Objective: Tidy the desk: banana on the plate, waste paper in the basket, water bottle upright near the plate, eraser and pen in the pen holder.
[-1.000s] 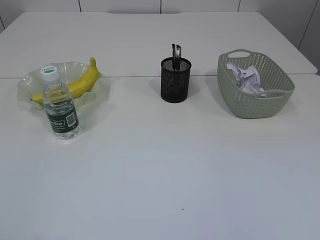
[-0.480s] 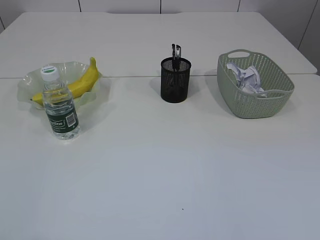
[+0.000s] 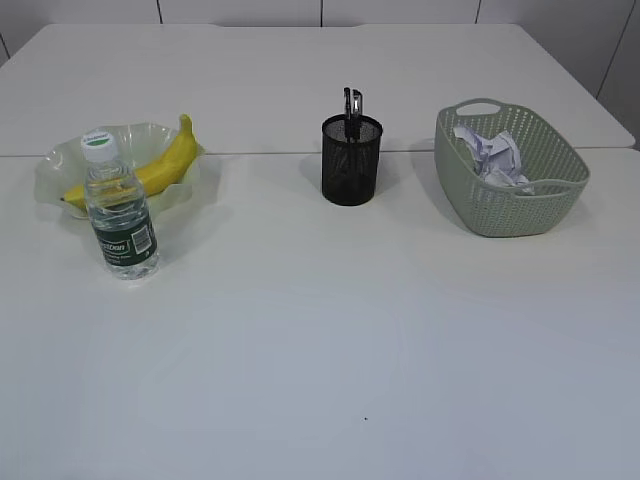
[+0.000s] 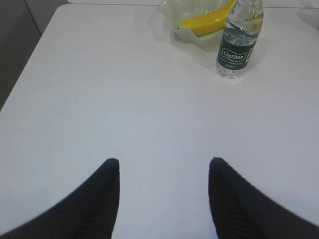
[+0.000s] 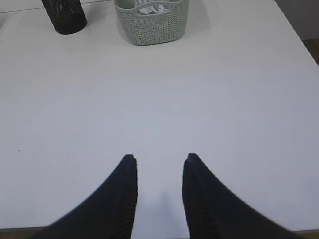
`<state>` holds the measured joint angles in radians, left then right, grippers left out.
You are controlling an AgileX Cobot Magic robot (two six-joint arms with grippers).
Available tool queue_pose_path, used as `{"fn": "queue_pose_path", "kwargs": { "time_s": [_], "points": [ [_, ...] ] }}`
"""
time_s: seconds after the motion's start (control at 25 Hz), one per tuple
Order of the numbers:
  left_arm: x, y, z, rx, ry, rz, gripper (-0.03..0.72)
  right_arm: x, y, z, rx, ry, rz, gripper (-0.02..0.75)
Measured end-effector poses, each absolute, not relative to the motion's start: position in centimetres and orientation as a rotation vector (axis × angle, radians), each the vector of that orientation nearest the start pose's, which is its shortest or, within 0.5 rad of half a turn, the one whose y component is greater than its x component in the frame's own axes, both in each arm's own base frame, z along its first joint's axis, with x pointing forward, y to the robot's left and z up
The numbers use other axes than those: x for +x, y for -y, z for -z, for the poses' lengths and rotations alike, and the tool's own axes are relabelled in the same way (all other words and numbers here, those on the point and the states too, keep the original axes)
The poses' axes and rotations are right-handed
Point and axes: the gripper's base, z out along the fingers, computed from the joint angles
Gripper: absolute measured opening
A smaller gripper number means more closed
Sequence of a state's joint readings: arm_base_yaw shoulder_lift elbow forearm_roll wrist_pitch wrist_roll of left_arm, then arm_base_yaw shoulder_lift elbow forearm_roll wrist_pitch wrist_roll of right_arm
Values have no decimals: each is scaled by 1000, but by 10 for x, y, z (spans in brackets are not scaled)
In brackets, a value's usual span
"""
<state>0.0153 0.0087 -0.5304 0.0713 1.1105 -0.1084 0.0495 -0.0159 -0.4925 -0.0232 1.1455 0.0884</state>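
On the white bench (image 3: 330, 330), at about ten o'clock in the exterior view, the banana (image 3: 150, 170) lies on the pale plate (image 3: 50, 170), and the water bottle (image 3: 118, 215) stands upright just in front of it. At twelve o'clock the black mesh pen holder (image 3: 351, 160) has a pen (image 3: 351, 102) sticking out of it. At two o'clock the waste paper (image 3: 493, 153) sits inside the green basket (image 3: 520, 215).

The left hand (image 4: 163, 172) is open and empty, and it hovers over bare bench well apart from the bottle. The right hand (image 5: 158, 167) is also empty, its jaws parted less widely, far from the basket.

The task looks finished, so the main risk is a needless move. If the left arm swings toward ten o'clock it can tip the bottle, which is tall and stands on a narrow base.

The eraser I cannot see; I think it is in the holder, but the dark mesh hides it. Both arms are out of the exterior view, and the wrist views cut off the hands above the fingertips.
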Motion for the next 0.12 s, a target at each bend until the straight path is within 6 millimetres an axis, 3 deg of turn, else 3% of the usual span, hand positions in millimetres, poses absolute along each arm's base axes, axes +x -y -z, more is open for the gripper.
{"fn": "queue_pose_path", "kwargs": {
  "time_s": [0.12],
  "points": [
    [-9,-6,-282,-134,-2066,-29,412,-10,2,-267,44,-2124,-54,241]
  ]
}}
